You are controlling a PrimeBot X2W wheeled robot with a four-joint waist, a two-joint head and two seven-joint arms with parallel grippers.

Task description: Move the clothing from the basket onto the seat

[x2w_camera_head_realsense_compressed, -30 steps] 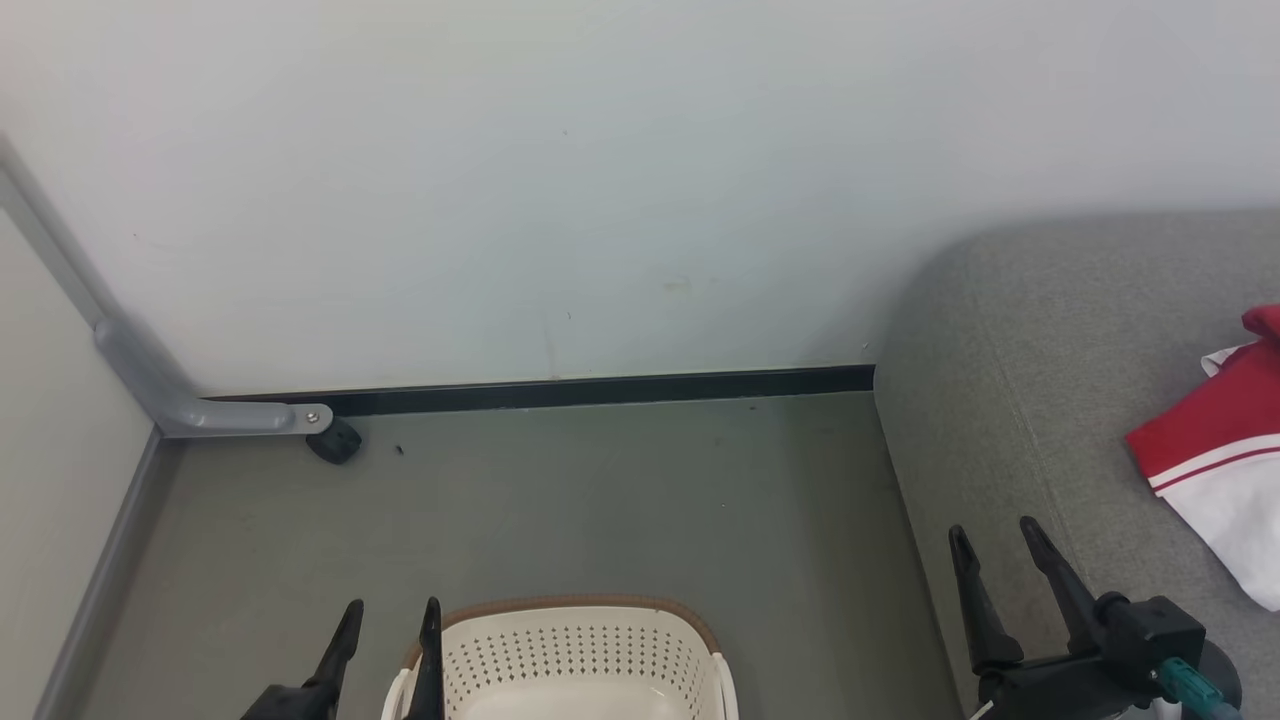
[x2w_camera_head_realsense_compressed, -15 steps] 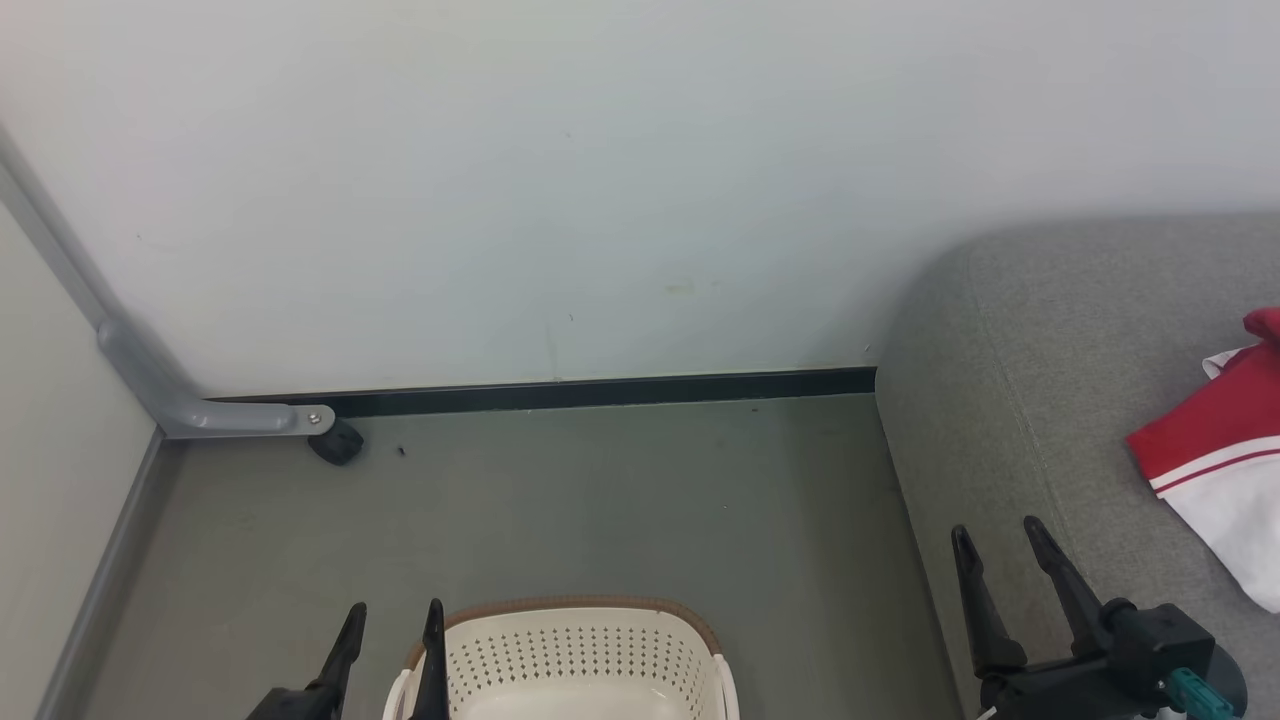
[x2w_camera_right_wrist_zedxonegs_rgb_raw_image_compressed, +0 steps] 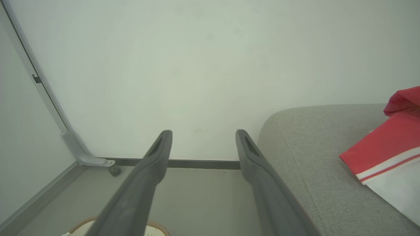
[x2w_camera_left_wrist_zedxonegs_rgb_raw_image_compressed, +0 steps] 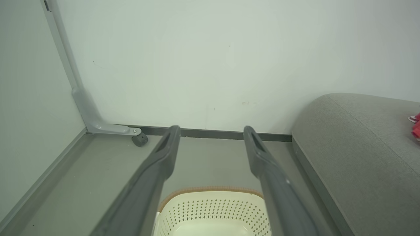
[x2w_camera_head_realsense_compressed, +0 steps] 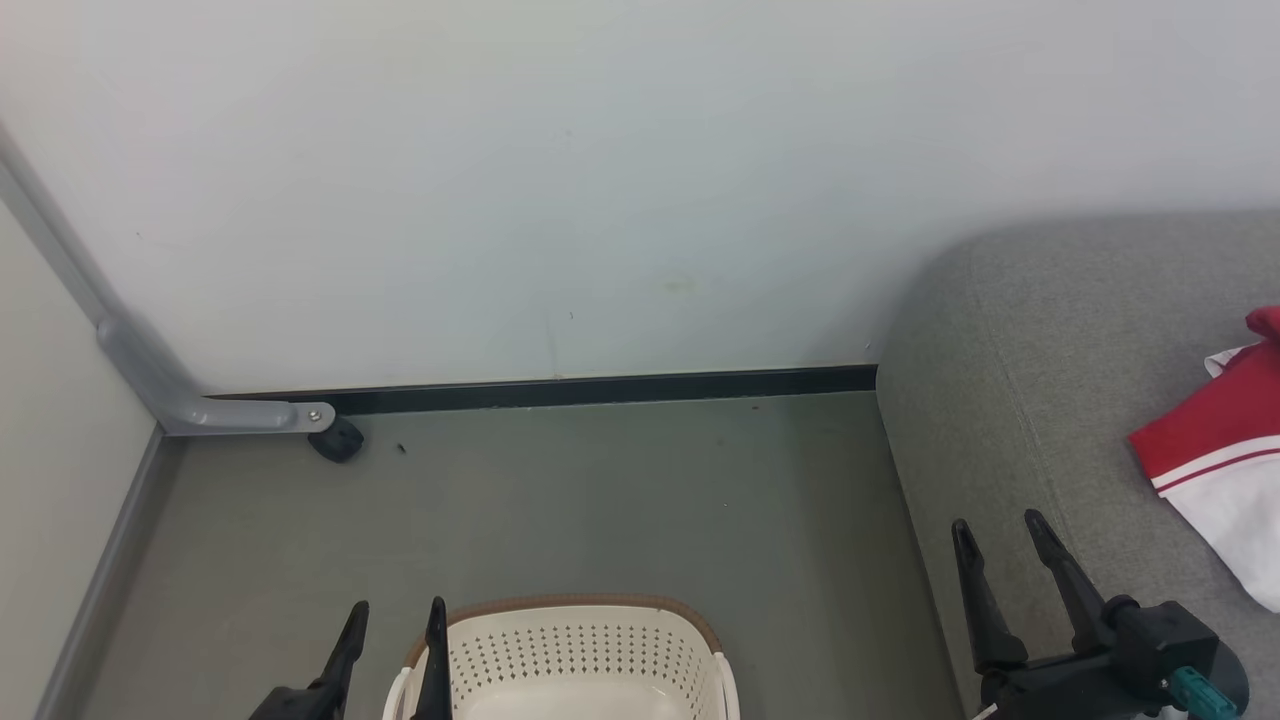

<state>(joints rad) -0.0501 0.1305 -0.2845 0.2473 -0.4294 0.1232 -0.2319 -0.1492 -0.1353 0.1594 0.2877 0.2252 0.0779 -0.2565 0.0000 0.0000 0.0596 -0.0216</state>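
Observation:
The red and white clothing (x2w_camera_head_realsense_compressed: 1225,455) lies on the grey seat (x2w_camera_head_realsense_compressed: 1010,390) at the right edge, also seen as the clothing (x2w_camera_right_wrist_zedxonegs_rgb_raw_image_compressed: 387,157) on the seat (x2w_camera_right_wrist_zedxonegs_rgb_raw_image_compressed: 305,157) in the right wrist view. The cream basket (x2w_camera_head_realsense_compressed: 570,655) stands on the floor at bottom centre; the part of its inside that shows holds nothing. My left gripper (x2w_camera_head_realsense_compressed: 397,620) is open beside the basket's left rim. My right gripper (x2w_camera_head_realsense_compressed: 1000,530) is open over the seat's front left corner, left of the clothing. The left wrist view shows the basket (x2w_camera_left_wrist_zedxonegs_rgb_raw_image_compressed: 213,211) between open fingers (x2w_camera_left_wrist_zedxonegs_rgb_raw_image_compressed: 164,160).
A white wall (x2w_camera_head_realsense_compressed: 560,180) with a dark skirting runs across the back. A grey metal bracket with a black caster (x2w_camera_head_realsense_compressed: 337,440) sits at the back left corner. Grey floor (x2w_camera_head_realsense_compressed: 600,500) lies between basket, wall and seat.
Nothing has visibly moved apart from a slight shift of the camera; both grippers stay open and the clothing stays on the seat.

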